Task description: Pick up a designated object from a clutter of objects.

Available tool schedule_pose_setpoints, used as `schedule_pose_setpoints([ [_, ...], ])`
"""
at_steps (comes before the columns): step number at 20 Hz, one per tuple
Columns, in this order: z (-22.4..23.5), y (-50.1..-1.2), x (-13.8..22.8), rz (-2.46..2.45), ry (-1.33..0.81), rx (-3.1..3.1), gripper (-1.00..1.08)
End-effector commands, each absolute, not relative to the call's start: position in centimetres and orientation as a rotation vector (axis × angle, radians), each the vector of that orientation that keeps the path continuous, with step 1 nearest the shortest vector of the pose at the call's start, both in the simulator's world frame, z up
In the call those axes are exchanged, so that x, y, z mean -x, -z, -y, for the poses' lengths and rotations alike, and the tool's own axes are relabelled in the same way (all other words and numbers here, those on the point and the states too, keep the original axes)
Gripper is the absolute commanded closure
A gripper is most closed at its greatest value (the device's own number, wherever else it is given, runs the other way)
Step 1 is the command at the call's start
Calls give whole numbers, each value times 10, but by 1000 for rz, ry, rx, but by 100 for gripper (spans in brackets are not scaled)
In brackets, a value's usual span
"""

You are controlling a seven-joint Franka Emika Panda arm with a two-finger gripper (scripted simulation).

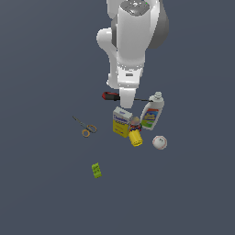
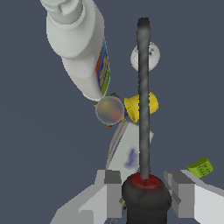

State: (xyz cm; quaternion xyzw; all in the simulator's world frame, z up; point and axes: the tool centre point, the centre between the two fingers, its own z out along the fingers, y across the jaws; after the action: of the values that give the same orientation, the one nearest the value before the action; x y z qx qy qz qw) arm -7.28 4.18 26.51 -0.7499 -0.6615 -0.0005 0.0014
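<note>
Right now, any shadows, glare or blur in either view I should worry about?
Exterior view: flat, even render, no cast shadows or glare, objects small and soft-edged, the arm hides the middle of the screwdriver. Wrist view: shaft sharp, the gripper straddles its handle, but the yellow box label looks smeared.

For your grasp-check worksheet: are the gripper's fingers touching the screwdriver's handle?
Touching. The wrist view shows the fingers flanking the screwdriver handle, gripping it from both sides; the gripper is closed on it.

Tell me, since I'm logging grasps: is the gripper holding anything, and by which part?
Yes: the gripper holds the screwdriver by its handle, fingers closed on it.
</note>
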Motion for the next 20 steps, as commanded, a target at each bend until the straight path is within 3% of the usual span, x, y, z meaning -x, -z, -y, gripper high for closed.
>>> schedule_pose_setpoints([
  [1, -29, -288, 78, 2076, 4, 2354, 108],
  [11, 22, -375, 97, 2076, 3, 2355, 108],
  [20, 48, -418, 104, 2076, 1, 2357, 108],
])
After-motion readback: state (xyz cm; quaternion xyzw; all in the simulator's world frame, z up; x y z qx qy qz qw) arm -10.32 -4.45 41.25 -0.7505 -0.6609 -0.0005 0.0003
